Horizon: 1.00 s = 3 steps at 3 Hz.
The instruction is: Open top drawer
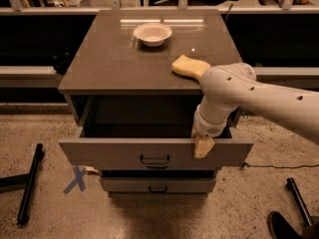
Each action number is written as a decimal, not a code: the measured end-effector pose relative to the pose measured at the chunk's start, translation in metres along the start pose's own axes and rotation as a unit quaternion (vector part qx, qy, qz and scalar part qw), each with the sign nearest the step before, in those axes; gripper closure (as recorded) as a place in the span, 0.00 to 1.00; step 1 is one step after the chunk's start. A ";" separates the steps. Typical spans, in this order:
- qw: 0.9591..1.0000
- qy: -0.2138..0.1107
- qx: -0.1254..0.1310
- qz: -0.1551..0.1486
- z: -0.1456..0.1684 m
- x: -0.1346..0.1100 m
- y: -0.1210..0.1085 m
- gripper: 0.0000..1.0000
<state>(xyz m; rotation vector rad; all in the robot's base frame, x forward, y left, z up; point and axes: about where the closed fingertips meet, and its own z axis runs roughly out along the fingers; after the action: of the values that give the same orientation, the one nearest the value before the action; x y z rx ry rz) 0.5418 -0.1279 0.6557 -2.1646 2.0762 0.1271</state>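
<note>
The top drawer [114, 154] of the grey cabinet stands pulled well out, its flat grey front facing me with a small black centre pull [155, 160]. Its inside is dark and looks empty. My gripper [203, 146] hangs at the right part of the drawer's front edge, with a cream finger [203, 147] lying over the top of the front panel. The white arm reaches in from the right.
A white bowl [152, 34] and a yellow sponge [189, 65] sit on the cabinet top [109, 59]. A lower drawer [157, 185] is shut below. A blue X [76, 179] marks the floor at left, beside a black stand leg [29, 183].
</note>
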 end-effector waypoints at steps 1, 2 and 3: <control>1.000 0.000 -0.001 0.000 0.001 0.000 0.001 0.00; 1.000 0.000 -0.006 -0.004 0.001 -0.002 0.005 0.00; 0.999 -0.001 -0.031 -0.018 -0.004 -0.013 0.031 0.03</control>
<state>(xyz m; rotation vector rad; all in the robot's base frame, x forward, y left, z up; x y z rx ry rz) 0.5106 -0.1166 0.6600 -2.2345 2.0577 0.1911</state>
